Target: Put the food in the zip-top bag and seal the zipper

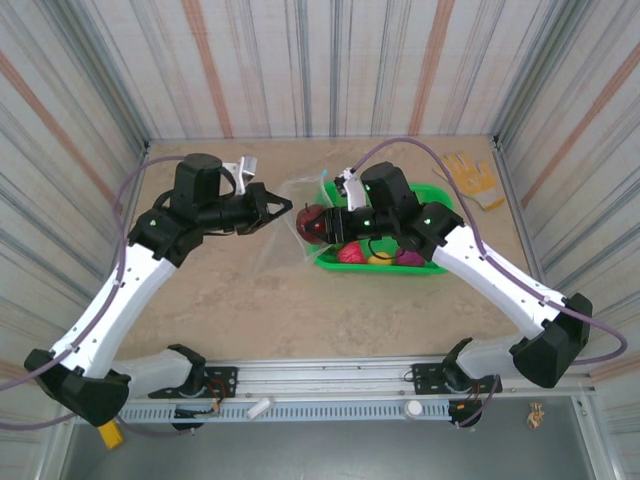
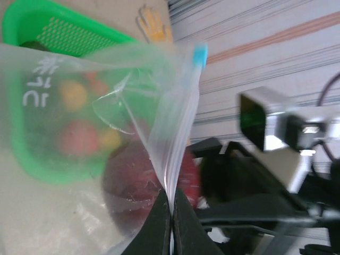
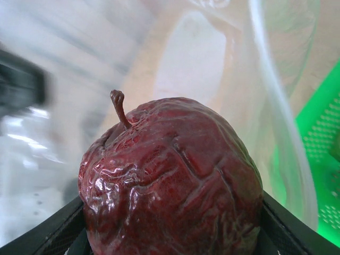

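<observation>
Left fingers pinch the limp, slippery zip-top bag by its zipper strip, just beside the green basket; right fingers clamp a wrinkled dark-red apple, seemingly light and rigid, at the bag's mouth.

Top external camera: high at 6 o'clock, facing down over the worktop. Left wrist camera: close behind the left pincer, facing the zip-top bag. Right wrist camera: very close to the dark red apple. All views share bag and apple.
</observation>
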